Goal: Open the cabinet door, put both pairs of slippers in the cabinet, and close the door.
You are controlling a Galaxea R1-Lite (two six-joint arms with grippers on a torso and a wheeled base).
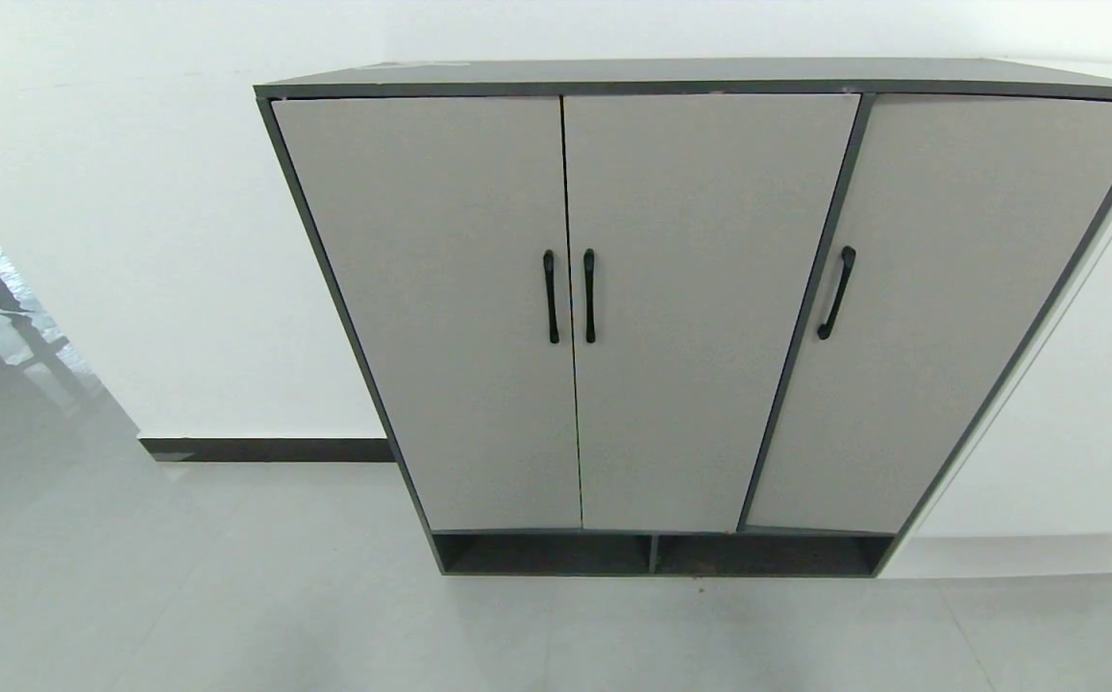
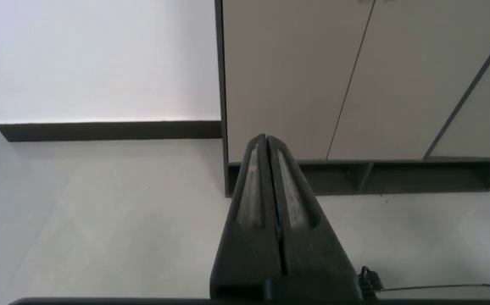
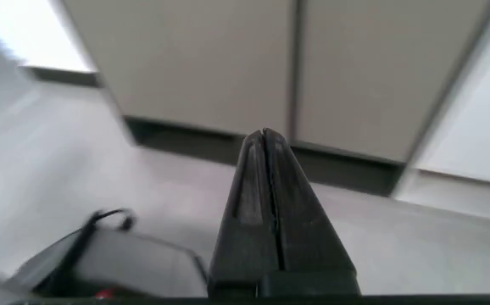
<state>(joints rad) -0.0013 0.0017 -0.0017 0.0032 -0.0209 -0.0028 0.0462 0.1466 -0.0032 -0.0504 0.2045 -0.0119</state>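
The big grey wooden cabinet [image 1: 709, 69] stood against the wall with all three doors closed. The left hand [image 2: 265, 144] was squeezed tight shut and held nothing. The right hand [image 3: 266, 135] was shut tight and empty too. Both hung low in front of the cabinet, apart from it, pointing at its bottom part. The thin black handles stood straight up and down, halfway up the doors, so they looked higher than both hands. The left hand faced the cabinet's left corner. The right hand faced its right side, so it seemed nearer the lone right handle [image 1: 836, 293].
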